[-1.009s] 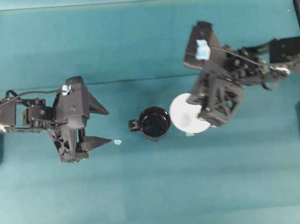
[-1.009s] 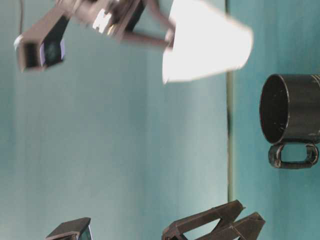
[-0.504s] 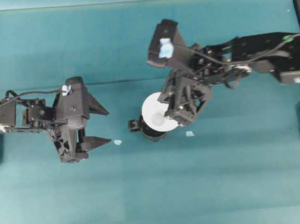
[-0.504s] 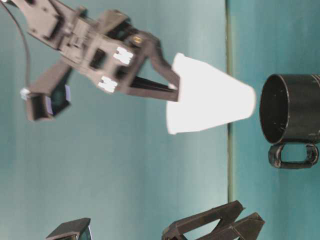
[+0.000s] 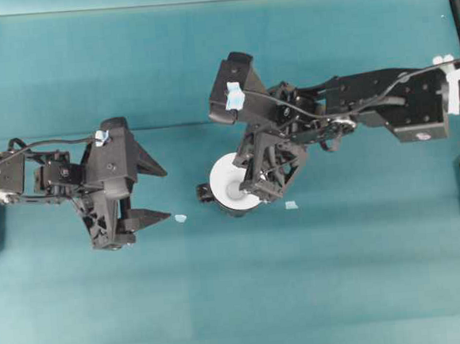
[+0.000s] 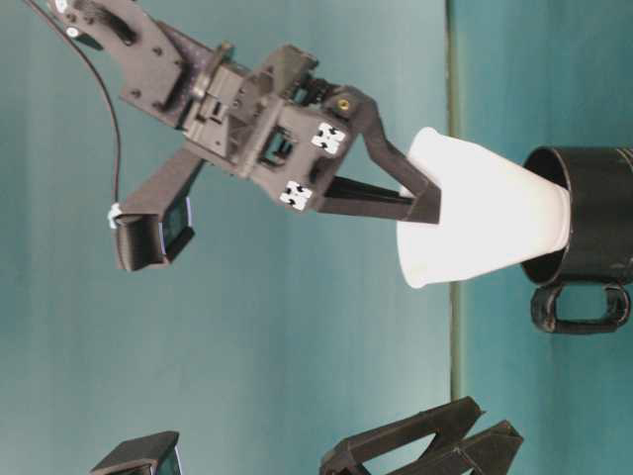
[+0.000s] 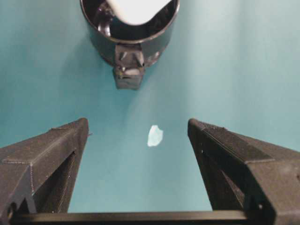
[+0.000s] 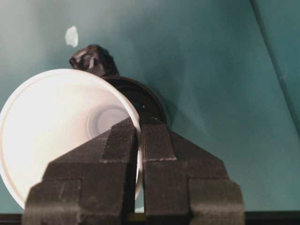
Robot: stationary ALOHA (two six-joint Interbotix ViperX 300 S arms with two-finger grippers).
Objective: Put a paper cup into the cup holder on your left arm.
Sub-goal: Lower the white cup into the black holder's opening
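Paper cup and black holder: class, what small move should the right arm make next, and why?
Probably lower the paper cup further: only its base has entered the cup holder, and the right end effector pinches its rim.

Both arms are built of matte black, angular segments. The left arm (image 5: 23,176) is trailed by a thin black cable, and a small pale blue tag is fixed near its wrist camera housing. The left gripper (image 5: 156,195) is formed of two pointed, wedge-shaped fingers (image 7: 44,164) with a faintly ridged, printed texture. The right arm (image 5: 384,108) is marked with a white tape band and a similar blue tag — a boxy camera module is hung beneath it. Small white square markers and a brass-coloured screw are seen on the right gripper (image 6: 420,203) body.
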